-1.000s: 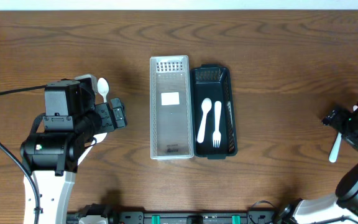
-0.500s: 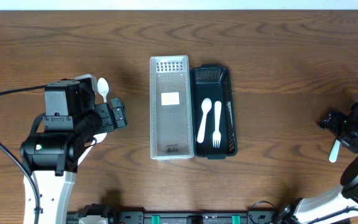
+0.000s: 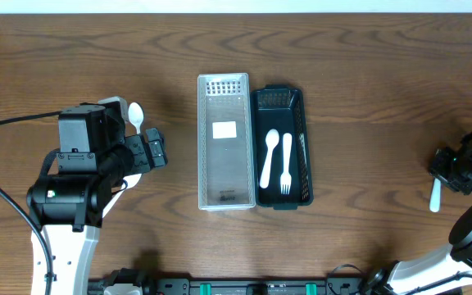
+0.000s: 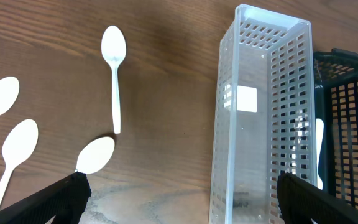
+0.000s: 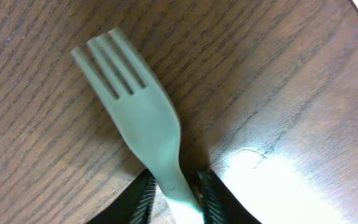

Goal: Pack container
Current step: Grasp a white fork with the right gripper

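— Where do we see the container?
— The black basket (image 3: 301, 172) touches the clear bin (image 3: 202, 139); a spoon (image 3: 270, 156) and a packed fork (image 3: 286, 164) lie inside it.
— And our claws?
— Our right gripper (image 5: 173, 194) pinches a loose fork (image 5: 138, 118) by its handle. Our left gripper (image 4: 179, 200) is spread wide.

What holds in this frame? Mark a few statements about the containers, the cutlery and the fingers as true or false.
1. The black basket holds a white spoon and a white fork. True.
2. The clear container holds cutlery too. False: only a white label shows inside.
3. The right fingers are shut on a second fork. True.
4. The left fingers hold a spoon. False: they are open and empty, and loose spoons lie on the table.
5. The two containers stand far apart. False: they stand side by side.
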Controlling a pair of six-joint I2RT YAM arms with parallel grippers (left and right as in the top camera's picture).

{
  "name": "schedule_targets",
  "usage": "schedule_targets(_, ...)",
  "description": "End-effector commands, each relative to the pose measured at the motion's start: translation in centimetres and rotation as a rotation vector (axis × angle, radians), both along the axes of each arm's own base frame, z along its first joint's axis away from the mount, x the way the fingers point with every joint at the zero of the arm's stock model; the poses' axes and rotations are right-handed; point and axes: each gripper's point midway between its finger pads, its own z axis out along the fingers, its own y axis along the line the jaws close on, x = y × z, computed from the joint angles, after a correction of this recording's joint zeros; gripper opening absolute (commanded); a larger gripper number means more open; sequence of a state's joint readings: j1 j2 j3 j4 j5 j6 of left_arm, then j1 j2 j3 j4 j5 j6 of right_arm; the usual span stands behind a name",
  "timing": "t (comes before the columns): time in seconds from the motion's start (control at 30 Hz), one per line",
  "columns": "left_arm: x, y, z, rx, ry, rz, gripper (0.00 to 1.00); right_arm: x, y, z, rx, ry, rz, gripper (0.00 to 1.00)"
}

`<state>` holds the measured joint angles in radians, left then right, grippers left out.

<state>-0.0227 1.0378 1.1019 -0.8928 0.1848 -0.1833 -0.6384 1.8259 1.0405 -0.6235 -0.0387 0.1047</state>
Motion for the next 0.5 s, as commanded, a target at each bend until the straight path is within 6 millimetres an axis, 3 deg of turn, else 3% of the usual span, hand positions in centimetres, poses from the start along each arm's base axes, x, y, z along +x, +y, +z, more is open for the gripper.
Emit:
schedule_targets(0.0, 0.21, -0.22, 0.77, -0.009, -0.019, -0.006, 0.98, -0.39, 1.02, -1.36, 0.064, 0.017, 0.000, 0.24)
schedule_targets(0.3, 0.20, -0.22, 0.77, -0.009, -0.019, -0.006, 0.98, -0.30, 1.22, -1.35, 0.072, 0.013, 0.002, 0.10)
schedule_targets(0.37, 0.21, -0.22, 0.77, -0.009, -0.019, -0.006, 0.98, -0.21, 1.32, -1.33, 0.071, 0.013, 0.006, 0.02)
schedule_targets(0.47, 0.21, -0.22, 0.77, -0.009, -0.019, -0.006, 0.98, 0.37, 1.77, -0.93, 0.068, 0.005, 0.008, 0.01)
